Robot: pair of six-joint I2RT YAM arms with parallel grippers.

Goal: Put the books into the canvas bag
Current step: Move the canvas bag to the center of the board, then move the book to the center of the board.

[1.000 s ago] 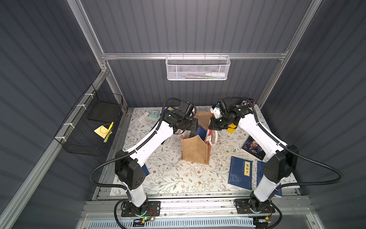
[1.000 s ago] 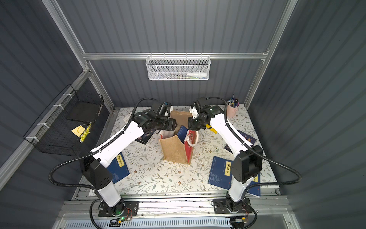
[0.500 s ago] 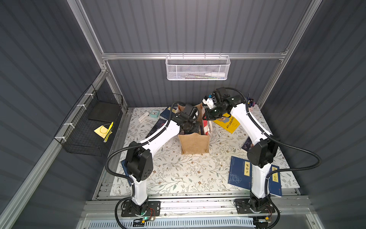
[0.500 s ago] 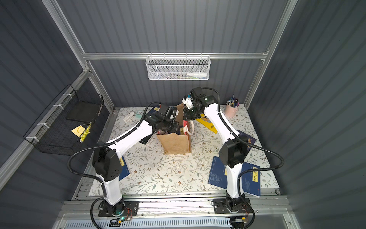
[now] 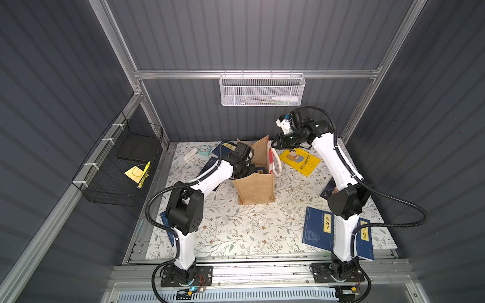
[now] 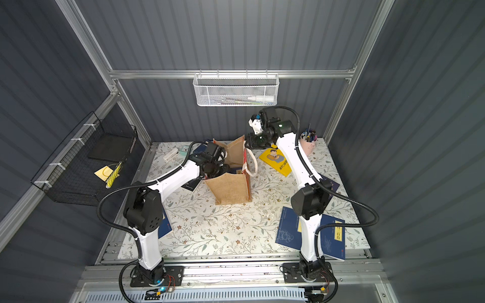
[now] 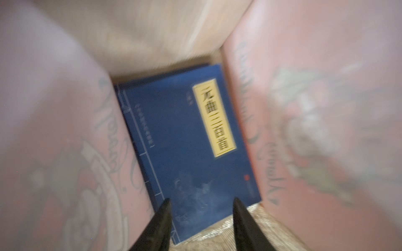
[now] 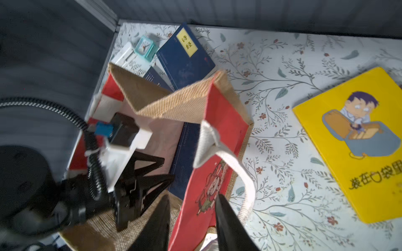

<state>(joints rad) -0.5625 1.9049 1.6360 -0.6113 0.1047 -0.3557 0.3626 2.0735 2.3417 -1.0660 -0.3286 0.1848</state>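
Inside the canvas bag (image 5: 254, 190), the left end effector (image 7: 201, 198) gapes empty over a navy book (image 7: 185, 130), while the right end effector (image 8: 193, 195), half-open, straddles the red side panel (image 8: 224, 117), seemingly to steady it.

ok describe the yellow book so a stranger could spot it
Find the tan canvas bag standing in the middle. Just behind it, toward the robot's right, the yellow book lies flat. Its cover alone is bright yellow with a cartoon figure; other books are dark.
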